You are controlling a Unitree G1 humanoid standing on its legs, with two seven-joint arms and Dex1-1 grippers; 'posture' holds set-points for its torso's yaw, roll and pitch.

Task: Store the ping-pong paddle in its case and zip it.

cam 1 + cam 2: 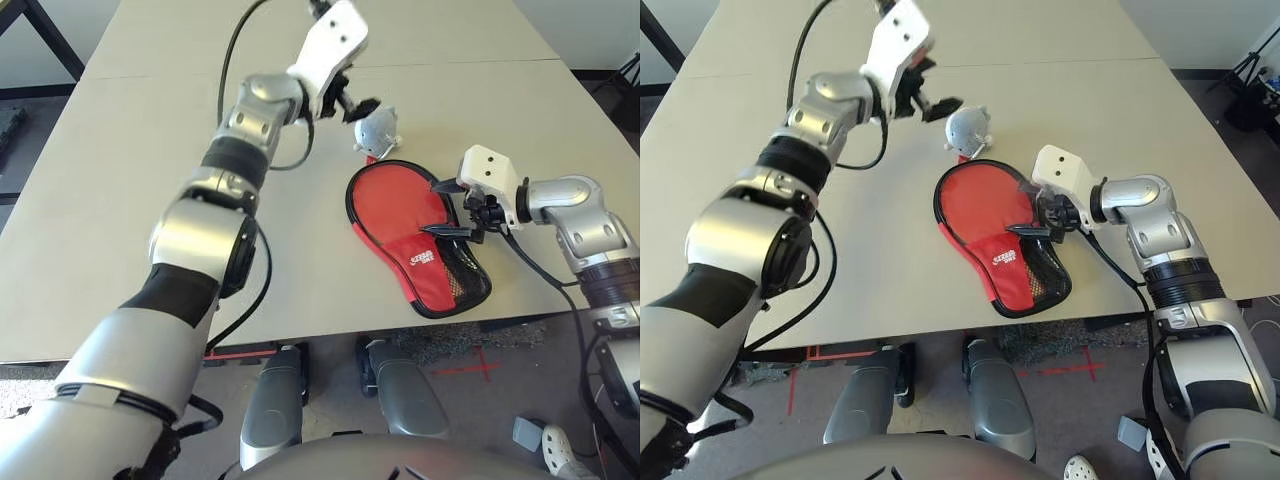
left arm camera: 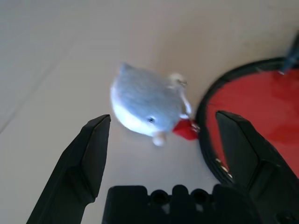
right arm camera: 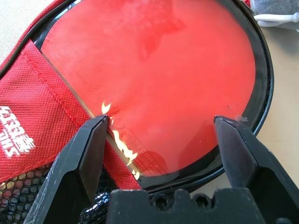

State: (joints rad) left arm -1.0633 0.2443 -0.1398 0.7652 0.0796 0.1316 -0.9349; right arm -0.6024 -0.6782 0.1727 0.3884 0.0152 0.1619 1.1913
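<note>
Hovering our spread, empty right gripper (image 3: 159, 128) right over the ping-pong paddle (image 3: 154, 79) – already lying in the open case (image 1: 425, 270), long axis toward us – we keep the open left gripper (image 2: 161, 126) farther off, by the zipper charm (image 2: 145, 105).

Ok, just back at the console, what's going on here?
The ping-pong paddle lies in the open case, not yet zipped. The right gripper hovers open over the paddle's red face. The left gripper is open above the small grey-white soft toy beside the case's round end.
</note>
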